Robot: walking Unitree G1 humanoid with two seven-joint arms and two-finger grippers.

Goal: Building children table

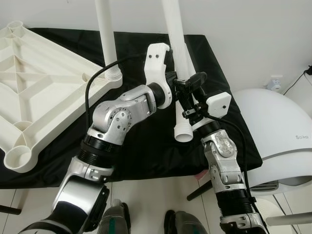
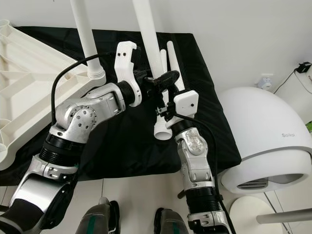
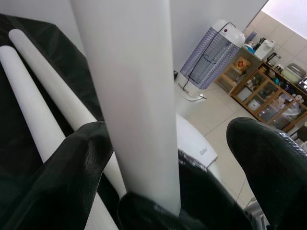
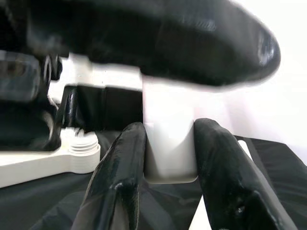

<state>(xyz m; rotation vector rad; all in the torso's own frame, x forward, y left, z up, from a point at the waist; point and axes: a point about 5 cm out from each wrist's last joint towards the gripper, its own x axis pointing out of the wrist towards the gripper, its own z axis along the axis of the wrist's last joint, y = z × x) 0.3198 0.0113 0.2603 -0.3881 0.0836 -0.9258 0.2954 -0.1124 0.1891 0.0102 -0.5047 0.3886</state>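
The white table top (image 1: 34,92) lies upside down on the black cloth at the left, with one white leg (image 1: 108,39) standing in its right corner socket. A second white leg (image 1: 176,44) is held tilted above the cloth. My right gripper (image 1: 189,112) is shut on this leg at its smooth lower end (image 1: 184,132); both fingers (image 4: 120,167) press its sides. My left gripper (image 1: 187,82) sits higher on the same leg, open around it: one finger (image 3: 72,177) touches it, the other (image 3: 273,163) stands apart. Two more legs (image 2: 169,56) lie on the cloth behind.
The black cloth (image 1: 146,146) covers a low table whose front edge is near my feet (image 1: 180,224). A white domed appliance (image 1: 278,131) stands close on the right. A white wall runs behind. A tower fan (image 3: 211,52) and shelves show in the left wrist view.
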